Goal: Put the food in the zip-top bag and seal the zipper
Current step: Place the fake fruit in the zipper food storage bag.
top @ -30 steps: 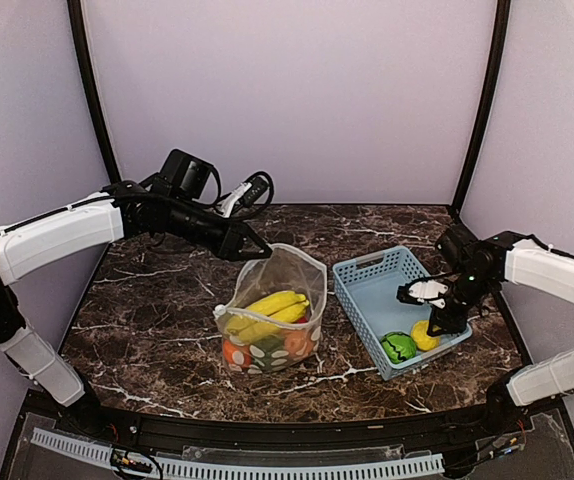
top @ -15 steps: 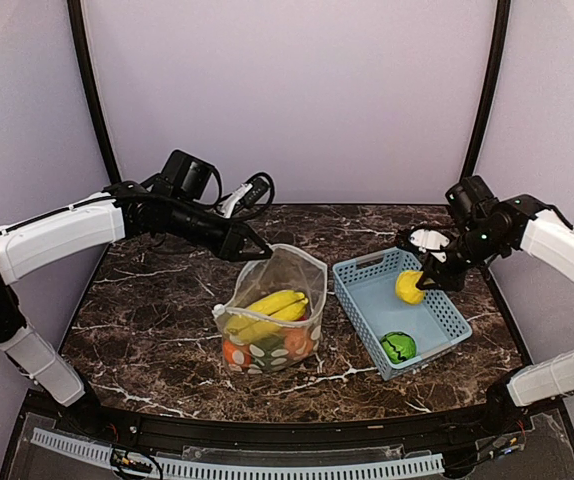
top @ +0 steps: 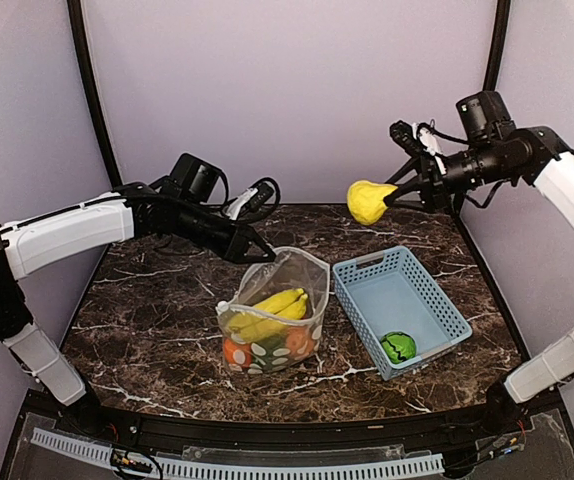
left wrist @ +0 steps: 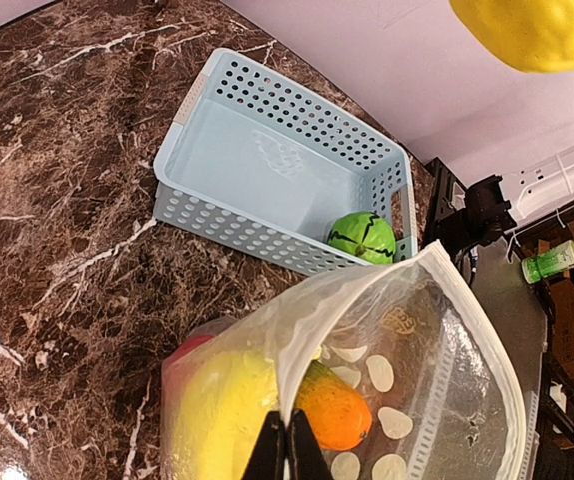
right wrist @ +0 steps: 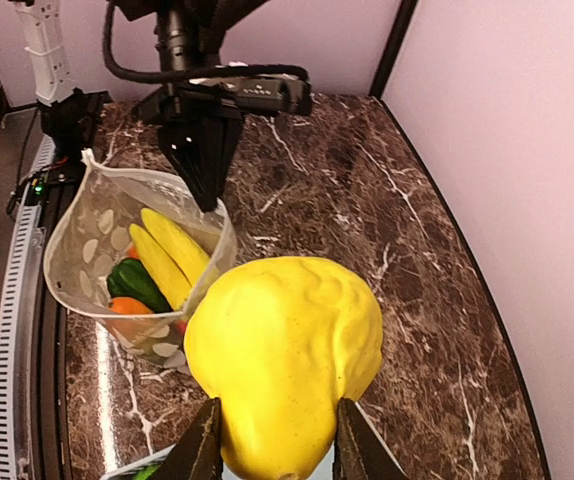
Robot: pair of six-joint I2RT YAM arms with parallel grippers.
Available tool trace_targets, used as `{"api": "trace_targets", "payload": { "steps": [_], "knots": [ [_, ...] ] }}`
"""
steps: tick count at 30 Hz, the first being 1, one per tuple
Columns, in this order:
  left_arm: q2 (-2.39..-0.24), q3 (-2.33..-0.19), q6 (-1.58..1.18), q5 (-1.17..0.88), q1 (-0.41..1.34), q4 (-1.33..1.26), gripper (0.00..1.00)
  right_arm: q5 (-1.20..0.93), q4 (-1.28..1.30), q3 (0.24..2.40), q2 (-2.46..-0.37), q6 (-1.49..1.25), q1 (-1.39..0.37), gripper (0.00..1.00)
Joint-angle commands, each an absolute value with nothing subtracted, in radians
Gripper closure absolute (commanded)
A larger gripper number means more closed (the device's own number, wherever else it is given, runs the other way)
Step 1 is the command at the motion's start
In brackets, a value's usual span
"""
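Top view: the right pincer (top: 391, 194), raised high, grasps a yellow lumpy plastic toy fruit (top: 369, 201). Below it and well off to its left, a clear dotted plastic zip-top bag (top: 287, 275) stands mouth-up on the dark marble surface (top: 147, 310). The bag's rim is pinched by the clenched left pincer (top: 259, 251). A light-blue slotted plastic basket (top: 367, 262) sits just beside the bag.

Left wrist view: the left pincer (left wrist: 287, 445) is shut on the bag rim, with yellow plastic bananas (left wrist: 217, 415) beneath it.

Right wrist view: the fruit (right wrist: 287, 350) fills the right pincer. The open bag mouth (right wrist: 117, 180) lies ahead, down-left, so the right arm likely carries the fruit there.
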State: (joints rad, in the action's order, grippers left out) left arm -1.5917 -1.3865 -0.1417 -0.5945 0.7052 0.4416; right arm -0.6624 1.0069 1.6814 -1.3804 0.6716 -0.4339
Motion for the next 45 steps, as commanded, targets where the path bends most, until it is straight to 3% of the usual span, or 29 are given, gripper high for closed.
{"api": "trace_targets", "payload": {
  "steps": [1, 11, 30, 37, 45],
  "knots": [
    [-1.593, -1.428, -0.155, -0.617, 0.710, 0.435, 0.99, -0.802, 1.013, 1.726, -1.456, 0.655, -0.520, 0.68],
    [-1.606, -1.498, -0.112, -0.604, 0.709, 0.526, 0.99, -0.727, 1.013, 1.772, -1.626, 0.683, -0.746, 0.67],
    [-1.598, -1.467, -0.078, -0.650, 0.710, 0.529, 0.99, -0.288, 1.051, 1.793, -1.852, 0.746, -0.989, 0.67],
    [-1.599, -1.448, -0.070, -0.640, 0.710, 0.529, 0.99, -0.431, 1.063, 1.853, -1.892, 0.720, -1.003, 0.68],
    [-1.595, -1.440, -0.067, -0.633, 0.710, 0.530, 0.99, -0.387, 1.094, 1.858, -1.914, 0.727, -1.002, 0.52]
  ]
}}
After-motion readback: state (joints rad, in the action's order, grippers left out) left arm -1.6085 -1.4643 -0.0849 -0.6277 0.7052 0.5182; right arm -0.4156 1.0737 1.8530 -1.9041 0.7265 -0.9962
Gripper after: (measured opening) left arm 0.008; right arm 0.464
